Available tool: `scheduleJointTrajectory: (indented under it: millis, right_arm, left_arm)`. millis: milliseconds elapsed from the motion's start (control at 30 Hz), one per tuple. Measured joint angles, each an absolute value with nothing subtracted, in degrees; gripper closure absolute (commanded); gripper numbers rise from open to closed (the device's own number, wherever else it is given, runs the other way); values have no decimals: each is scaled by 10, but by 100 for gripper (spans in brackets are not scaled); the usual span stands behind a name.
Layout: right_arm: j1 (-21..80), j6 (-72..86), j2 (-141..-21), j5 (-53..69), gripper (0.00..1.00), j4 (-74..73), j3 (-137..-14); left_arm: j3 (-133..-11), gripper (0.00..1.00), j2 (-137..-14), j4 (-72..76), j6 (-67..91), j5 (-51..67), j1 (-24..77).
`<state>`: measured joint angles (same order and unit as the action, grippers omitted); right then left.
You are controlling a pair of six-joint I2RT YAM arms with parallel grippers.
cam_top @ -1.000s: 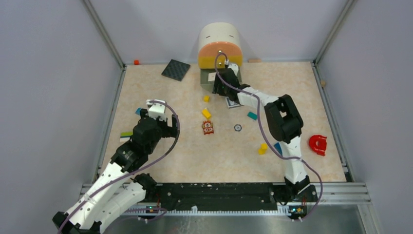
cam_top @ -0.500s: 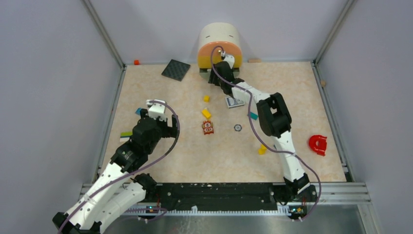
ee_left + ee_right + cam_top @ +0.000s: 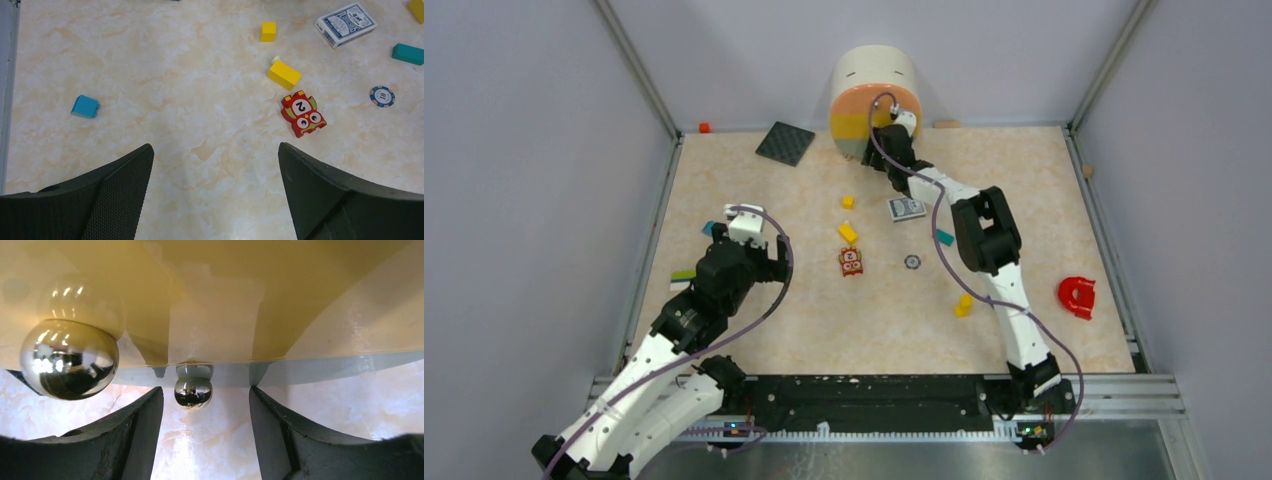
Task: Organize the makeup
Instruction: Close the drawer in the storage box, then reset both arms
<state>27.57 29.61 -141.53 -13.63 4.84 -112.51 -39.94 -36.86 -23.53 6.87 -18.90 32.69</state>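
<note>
Change: the grey drawer (image 3: 325, 367), which stood out from the foot of the rounded cabinet (image 3: 874, 80) a second ago, now sits pushed in flush. The right arm has followed it toward the back wall.
Right pincer (image 3: 205, 395): partly open, one jaw on each side of the small chrome knob (image 3: 193, 391) with a gap on both sides. It has hold of nothing.
Left pincer (image 3: 215, 150): spread wide and empty, over the left of the tabletop (image 3: 165, 65), where it was a second ago.
Makeup: no brush, pencil or pouch shows in any view. They are probably shut inside the drawer, but that cannot be seen. The black square compact (image 3: 785, 143) lies on the tabletop near the cabinet, to its left and apart from it.
Left out: the deck of cards (image 3: 345, 23) and a yellow block (image 3: 283, 74) lie loose in the middle. They are not part of the job.
Meaning: closing the drawer looks like a finishing step. If the compact belongs inside, the drawer would have to be opened again.
</note>
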Motion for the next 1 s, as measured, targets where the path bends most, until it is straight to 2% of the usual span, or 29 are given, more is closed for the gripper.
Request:
scheduleJointTrajectory:
  millis: [233, 333, 500, 833, 900, 1000]
  right_arm:
    - [276, 271, -1418, -97, 37, 80, -1113]
    - [275, 263, -1379, -89, 38, 147, -1023]
    - [277, 251, -1216, -89, 37, 150, -838]
    - [303, 262, -800, -49, 37, -40, -653]
    - [305, 262, -735, -44, 8, -98, -614]
    - [307, 266, -667, -47, 5, -197, -568]
  left_arm:
    - [-399, 1, -369, -235, 69, -189, 326]
    - [-399, 1, -369, -235, 68, -189, 325]
    - [-399, 1, -370, -235, 67, -187, 323]
    - [-427, 1, -414, -288, 78, -194, 323]
    - [-444, 1, -436, -308, 89, -194, 323]
    - [-448, 1, -449, -322, 100, -194, 323]
